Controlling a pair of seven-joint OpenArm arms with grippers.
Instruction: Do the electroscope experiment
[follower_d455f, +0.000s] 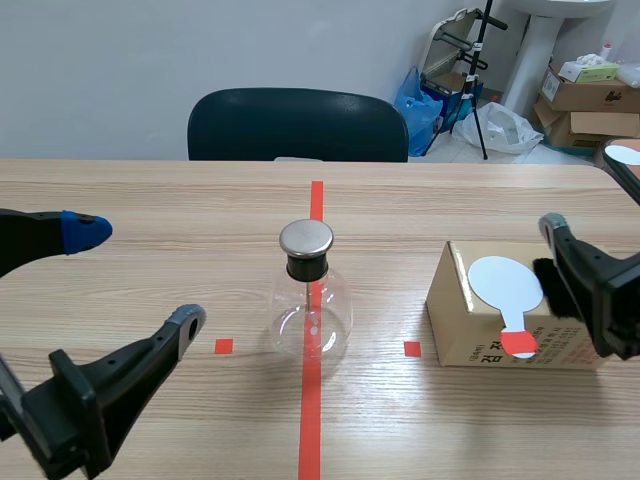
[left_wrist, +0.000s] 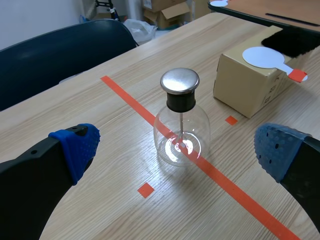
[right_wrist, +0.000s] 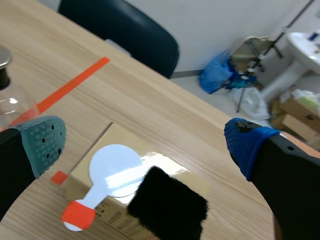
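One glass electroscope (follower_d455f: 310, 300), one cardboard box (follower_d455f: 468, 335), one red-tipped white paddle (follower_d455f: 505, 283), one black pad (right_wrist: 167, 205), one chair (follower_d455f: 297, 125).

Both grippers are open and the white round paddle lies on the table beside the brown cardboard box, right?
No: the white round paddle lies on top of the brown cardboard box, per the right wrist view. The left gripper and right gripper are open.

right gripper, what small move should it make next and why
Probably lower the open right gripper toward the white round paddle with an orange-red handle tip. It lies ungripped on the brown cardboard box beside a black fuzzy pad, just below that gripper, and the clear glass flask with a metal cap stands untouched.
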